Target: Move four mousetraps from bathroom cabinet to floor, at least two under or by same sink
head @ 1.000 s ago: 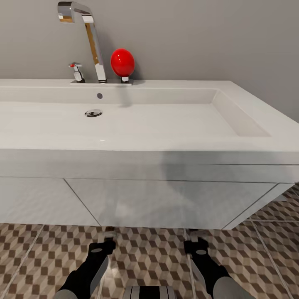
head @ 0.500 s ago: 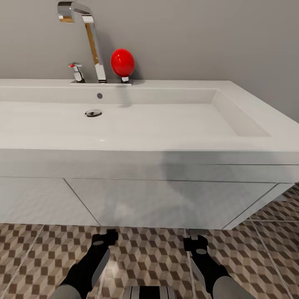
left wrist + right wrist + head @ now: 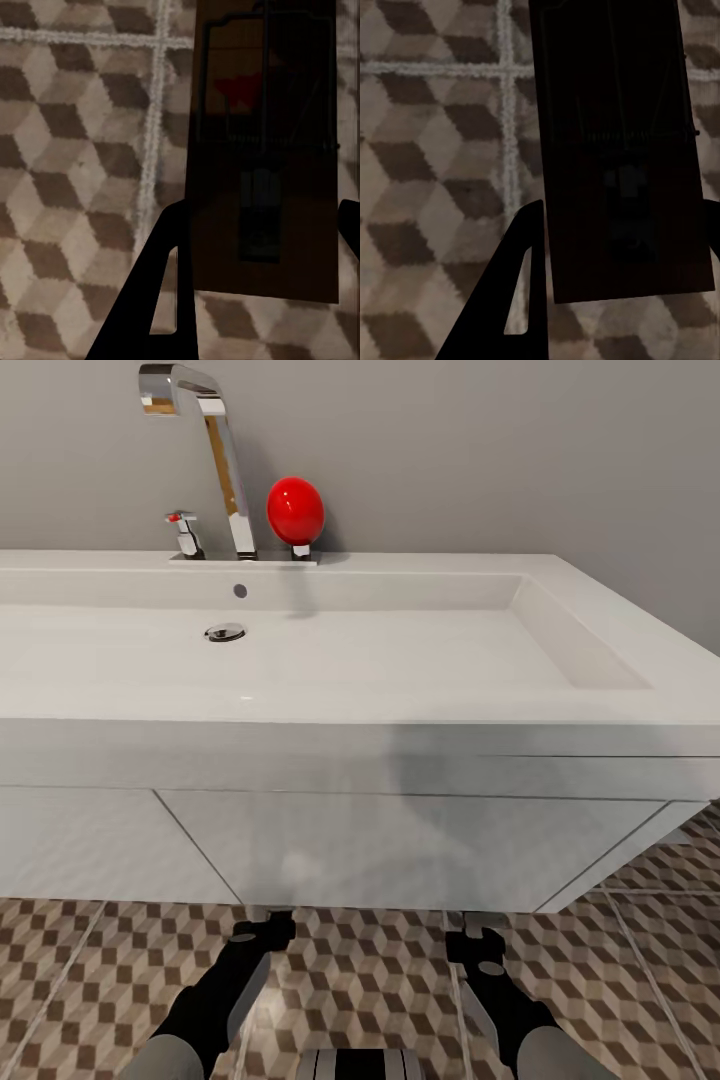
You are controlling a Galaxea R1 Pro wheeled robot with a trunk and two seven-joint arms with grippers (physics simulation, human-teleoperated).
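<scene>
Closest to the head camera, both dark arms reach forward low over the bathroom floor [image 3: 360,980], the cube-pattern tiles with pale grout. The left end effector [image 3: 262,932] and right end effector [image 3: 478,945] sit right at the bottom edge of the white vanity [image 3: 400,850], and their tips are pretty much swallowed by the shadow there, so from up top nobody could say what they're carrying. The wrist cams help a bit: the left end effector [image 3: 259,225] is pinching a mousetrap [image 3: 262,150] between its dark fingers [image 3: 161,277], board held flat-on to the camera with the tiles behind it, red spot and wire bar just readable in the gloom. The far finger is cut off at the frame edge. Same deal on the other side, the right end effector [image 3: 622,240] is clamped on a second mousetrap [image 3: 619,150], but it's so dark that only a faint spring coil and wire outline show, no red visible. Hard to tell whether either board touches the floor or hangs above it. Further back, the vanity's door seams are visible and its left end runs out of frame. On top is the sink [image 3: 300,650], wide white basin with a drain, then the chrome tap [image 3: 215,450] and a red ball-like thing [image 3: 295,510] beside it, against a grey wall [image 3: 500,450].
</scene>
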